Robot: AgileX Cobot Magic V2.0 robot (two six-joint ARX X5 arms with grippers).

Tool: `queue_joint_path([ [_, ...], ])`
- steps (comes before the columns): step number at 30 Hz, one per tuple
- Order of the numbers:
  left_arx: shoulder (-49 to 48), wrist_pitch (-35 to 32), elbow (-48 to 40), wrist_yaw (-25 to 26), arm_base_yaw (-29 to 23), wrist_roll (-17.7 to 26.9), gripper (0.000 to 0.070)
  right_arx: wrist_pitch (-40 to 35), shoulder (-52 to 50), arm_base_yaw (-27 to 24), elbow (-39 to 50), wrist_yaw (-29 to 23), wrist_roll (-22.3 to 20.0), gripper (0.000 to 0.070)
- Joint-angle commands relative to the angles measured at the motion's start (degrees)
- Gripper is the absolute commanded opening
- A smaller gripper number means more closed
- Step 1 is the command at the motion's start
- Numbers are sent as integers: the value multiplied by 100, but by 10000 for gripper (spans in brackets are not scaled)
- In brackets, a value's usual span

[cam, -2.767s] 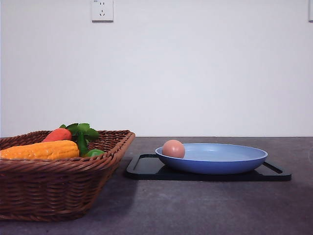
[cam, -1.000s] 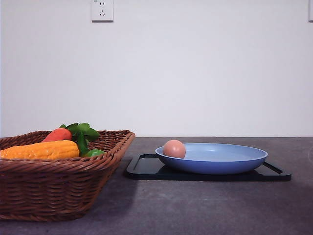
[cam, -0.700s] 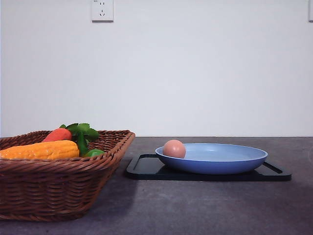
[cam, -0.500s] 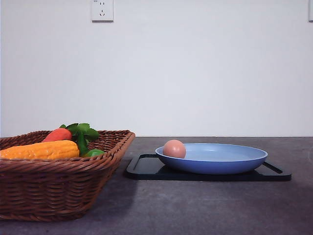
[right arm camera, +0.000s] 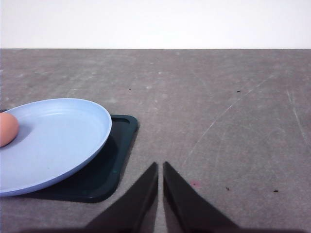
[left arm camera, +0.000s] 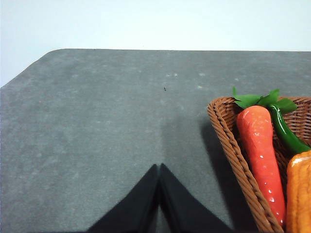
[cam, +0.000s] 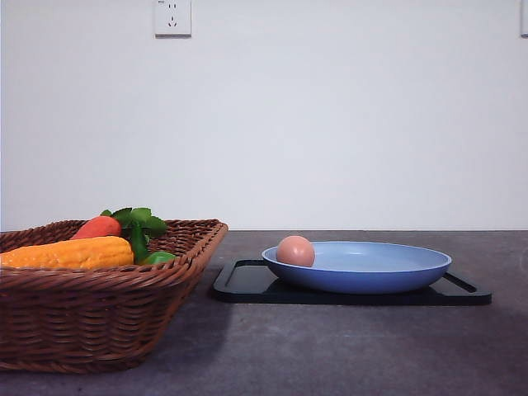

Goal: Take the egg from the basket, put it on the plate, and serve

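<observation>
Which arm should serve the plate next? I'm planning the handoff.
Probably the right. Its gripper sits shut beside the black tray holding the plate with the egg. The left gripper is by the basket.

Dark grey table, wicker basket, apparently flat black tray

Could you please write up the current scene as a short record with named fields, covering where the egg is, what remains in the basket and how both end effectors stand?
egg: small pinkish-brown oval egg lies in the plate, near its left rim
plate: wide light blue round plate sits on a flat black rectangular tray
basket: brown woven wicker basket holds a red-orange carrot, a green pepper and a long orange-yellow vegetable
left end effector: shut, empty, beside the basket
right end effector: shut, empty, beside the tray
table: dark grey surface
</observation>
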State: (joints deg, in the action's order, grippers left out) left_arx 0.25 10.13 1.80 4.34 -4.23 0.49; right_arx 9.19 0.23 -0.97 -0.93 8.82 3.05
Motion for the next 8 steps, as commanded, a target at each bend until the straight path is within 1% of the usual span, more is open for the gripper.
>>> queue_joint_path([
  [1,-9,66,-136,-9,-9,-9,0,-15,-2,-2,35,-4,59,0],
  [8,-9,66,-136,-11,-9,-9,0,-15,-2,-2,35,-4,59,0],
])
